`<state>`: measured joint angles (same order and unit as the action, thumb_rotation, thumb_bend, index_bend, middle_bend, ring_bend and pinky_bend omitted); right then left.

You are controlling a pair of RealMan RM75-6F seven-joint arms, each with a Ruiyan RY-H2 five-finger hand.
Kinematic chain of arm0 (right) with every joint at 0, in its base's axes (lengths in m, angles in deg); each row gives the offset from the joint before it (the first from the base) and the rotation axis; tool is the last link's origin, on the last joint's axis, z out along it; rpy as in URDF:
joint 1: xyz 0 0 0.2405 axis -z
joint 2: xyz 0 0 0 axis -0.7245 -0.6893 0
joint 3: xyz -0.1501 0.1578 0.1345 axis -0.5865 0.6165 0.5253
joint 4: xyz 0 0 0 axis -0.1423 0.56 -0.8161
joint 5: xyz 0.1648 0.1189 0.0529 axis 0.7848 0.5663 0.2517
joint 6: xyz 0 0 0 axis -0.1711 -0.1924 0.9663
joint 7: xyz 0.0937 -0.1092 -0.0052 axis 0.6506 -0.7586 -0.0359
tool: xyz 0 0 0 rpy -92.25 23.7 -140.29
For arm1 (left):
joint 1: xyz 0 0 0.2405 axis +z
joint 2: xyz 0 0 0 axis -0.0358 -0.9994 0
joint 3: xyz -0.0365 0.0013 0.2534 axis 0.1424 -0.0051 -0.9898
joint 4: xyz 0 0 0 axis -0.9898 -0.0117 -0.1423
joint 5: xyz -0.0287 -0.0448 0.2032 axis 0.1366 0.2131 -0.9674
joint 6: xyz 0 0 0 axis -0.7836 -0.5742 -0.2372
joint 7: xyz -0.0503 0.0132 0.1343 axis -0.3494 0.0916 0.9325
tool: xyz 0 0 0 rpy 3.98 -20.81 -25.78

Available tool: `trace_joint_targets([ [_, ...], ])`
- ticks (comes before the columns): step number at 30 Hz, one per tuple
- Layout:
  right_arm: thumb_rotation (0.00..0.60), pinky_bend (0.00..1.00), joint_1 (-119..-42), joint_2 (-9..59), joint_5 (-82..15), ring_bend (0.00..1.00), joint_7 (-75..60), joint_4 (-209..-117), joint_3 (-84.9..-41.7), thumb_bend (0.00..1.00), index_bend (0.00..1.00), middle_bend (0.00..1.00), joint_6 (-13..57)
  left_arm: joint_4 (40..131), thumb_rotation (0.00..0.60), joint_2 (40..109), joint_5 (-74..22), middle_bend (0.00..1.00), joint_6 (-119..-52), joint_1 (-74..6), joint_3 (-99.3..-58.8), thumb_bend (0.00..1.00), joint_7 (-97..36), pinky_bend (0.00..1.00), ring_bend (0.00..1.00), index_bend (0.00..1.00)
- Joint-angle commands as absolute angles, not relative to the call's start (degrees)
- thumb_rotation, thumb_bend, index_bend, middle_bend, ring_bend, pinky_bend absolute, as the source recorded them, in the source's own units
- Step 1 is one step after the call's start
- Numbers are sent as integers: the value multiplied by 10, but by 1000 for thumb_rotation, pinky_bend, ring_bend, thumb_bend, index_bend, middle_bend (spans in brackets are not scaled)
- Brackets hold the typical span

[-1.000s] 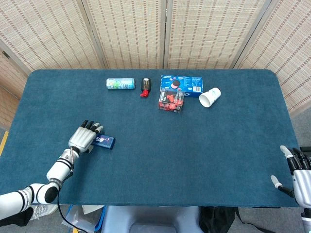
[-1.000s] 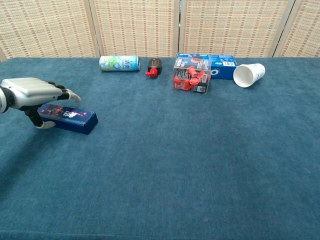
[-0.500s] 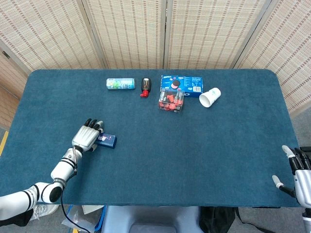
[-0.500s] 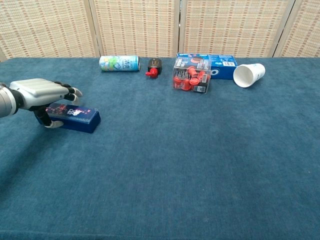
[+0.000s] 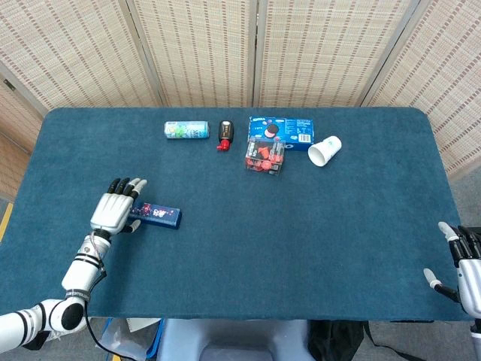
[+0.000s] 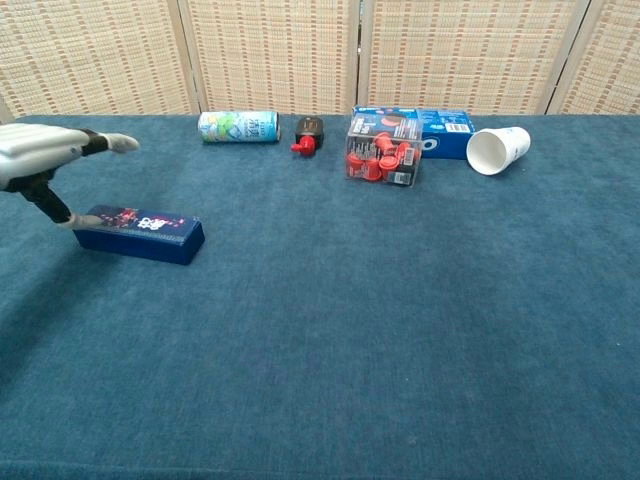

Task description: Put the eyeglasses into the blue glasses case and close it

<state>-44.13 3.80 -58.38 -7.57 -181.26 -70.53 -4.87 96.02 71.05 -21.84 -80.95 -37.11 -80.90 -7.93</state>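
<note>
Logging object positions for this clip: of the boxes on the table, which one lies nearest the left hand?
The long dark blue box, alone at the table's left side right beside the left hand. The cookie box and clear box of red pieces sit far back.

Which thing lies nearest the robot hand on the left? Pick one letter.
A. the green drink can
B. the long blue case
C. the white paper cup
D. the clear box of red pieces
B: the blue case lies right beside the left robot hand, while the other three sit in the far row.
</note>
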Motion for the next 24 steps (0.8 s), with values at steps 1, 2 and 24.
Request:
trace_joint_targets([
  [1, 600, 107, -445, 32, -584, 91, -79, -1816, -706, 222, 73, 153, -42, 1001, 600, 681, -235, 0, -884, -314, -801, 272, -129, 0, 0, 0],
  [2, 600, 107, -446, 30, -584, 91, -80, -1817, -706, 222, 73, 153, -40, 1004, 600, 677, -242, 0, -901, -303, -804, 271, -133, 0, 0, 0],
  [24, 600, 107, -480, 41, -619, 100, -71, -1801, -708, 216, 122, 177, -18, 1128, 600, 616, -397, 0, -1102, -131, -876, 271, -141, 0, 0, 17],
])
